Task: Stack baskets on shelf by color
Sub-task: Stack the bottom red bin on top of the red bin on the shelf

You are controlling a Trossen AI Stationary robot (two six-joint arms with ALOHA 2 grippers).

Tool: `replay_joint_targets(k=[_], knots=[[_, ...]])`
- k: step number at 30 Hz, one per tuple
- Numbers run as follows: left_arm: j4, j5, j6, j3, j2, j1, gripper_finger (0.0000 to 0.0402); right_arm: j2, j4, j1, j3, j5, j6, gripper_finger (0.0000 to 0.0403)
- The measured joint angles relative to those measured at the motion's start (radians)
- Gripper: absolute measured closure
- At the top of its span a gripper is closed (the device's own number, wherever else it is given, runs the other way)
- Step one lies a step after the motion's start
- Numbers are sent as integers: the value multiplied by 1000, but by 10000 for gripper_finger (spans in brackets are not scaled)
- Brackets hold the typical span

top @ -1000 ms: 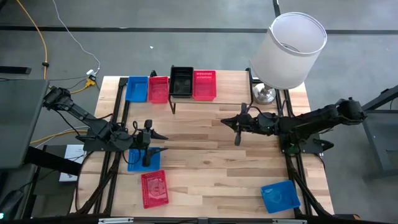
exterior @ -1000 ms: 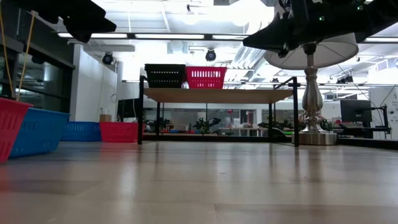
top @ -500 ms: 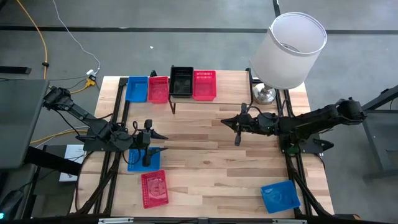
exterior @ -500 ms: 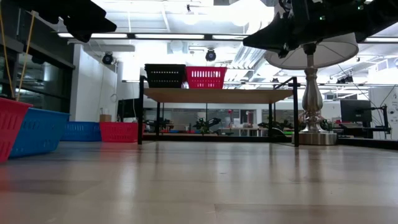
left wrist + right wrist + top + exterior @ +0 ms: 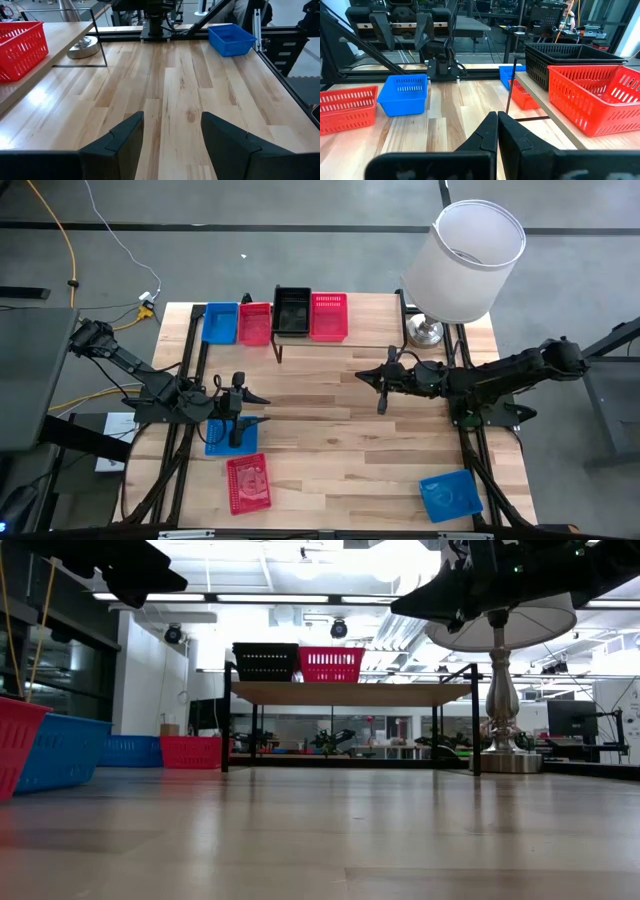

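Note:
On the shelf (image 5: 372, 320) stand a black basket (image 5: 292, 311) and a red basket (image 5: 329, 316), side by side at its left end. On the table to the shelf's left sit a blue basket (image 5: 220, 322) and a red one (image 5: 255, 324). Nearer lie a blue basket (image 5: 228, 440), a red basket (image 5: 248, 482) and, near the right corner, another blue basket (image 5: 450, 495). My left gripper (image 5: 252, 408) hangs open over the table beside the near blue basket, holding nothing. My right gripper (image 5: 372, 380) is shut and empty, in front of the shelf.
A lamp with a white shade (image 5: 466, 258) stands on its metal base (image 5: 425, 332) at the shelf's right end. Bare wood lies between the two grippers (image 5: 310, 395). Black frame rails run along the table's left and right edges.

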Motion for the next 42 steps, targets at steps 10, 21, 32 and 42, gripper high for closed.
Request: replay_joint_targets(k=[10, 21, 32, 42], knots=[[0, 0, 0, 0, 0, 0, 211, 0, 0, 0, 0, 0, 5, 403], [-88, 218, -173, 22, 0, 0, 211, 0, 0, 0, 0, 0, 5, 403], [-358, 340, -627, 129, 71, -141, 211, 0, 3, 0, 0, 0, 5, 403], [-256, 333, -999, 133, 249, -378, 211, 0, 3, 0, 0, 2, -1, 403]])
